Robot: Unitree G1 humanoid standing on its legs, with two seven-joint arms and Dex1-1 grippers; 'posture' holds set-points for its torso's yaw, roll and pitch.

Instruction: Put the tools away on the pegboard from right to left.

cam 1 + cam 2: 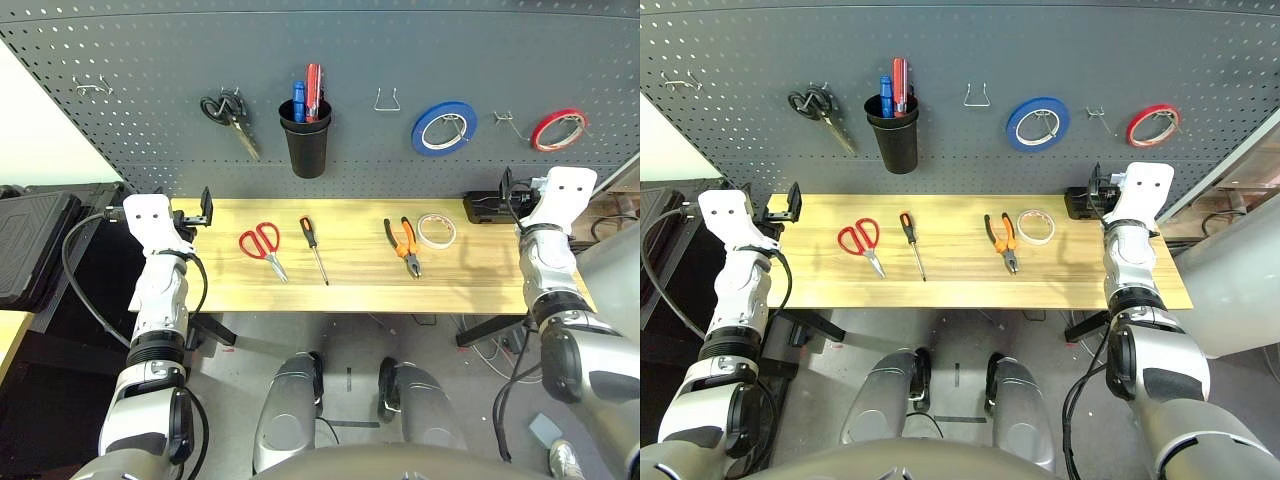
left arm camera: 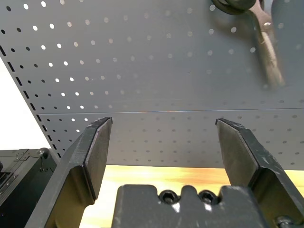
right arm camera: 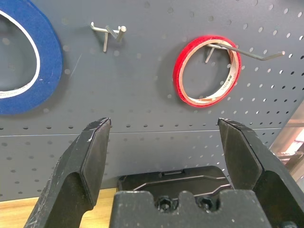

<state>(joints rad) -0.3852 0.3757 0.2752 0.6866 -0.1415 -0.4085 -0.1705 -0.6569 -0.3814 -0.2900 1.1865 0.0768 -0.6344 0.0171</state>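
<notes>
Four tools lie in a row on the wooden table (image 1: 480,280): red-handled scissors (image 1: 260,243), a screwdriver (image 1: 313,246), orange-and-black pliers (image 1: 403,244) and a cream-white tape roll (image 1: 436,230) furthest right. Behind them stands the dark grey pegboard (image 1: 150,150) with bare hooks (image 1: 388,100) (image 1: 509,122) and a black cup (image 1: 305,140). My left gripper (image 1: 206,207) hovers open over the table's left end, facing the pegboard (image 2: 142,95). At the right end my right gripper (image 3: 164,126) is open too, pointing at the board below a red tape roll (image 3: 206,71). Neither holds anything.
Black-handled scissors (image 1: 228,115), a blue tape roll (image 1: 443,128) and a red tape roll (image 1: 558,130) hang on the board. The cup holds blue and red pens (image 1: 308,95). A black box (image 1: 486,207) sits at the table's back right corner. A black case (image 1: 30,245) stands off the left end.
</notes>
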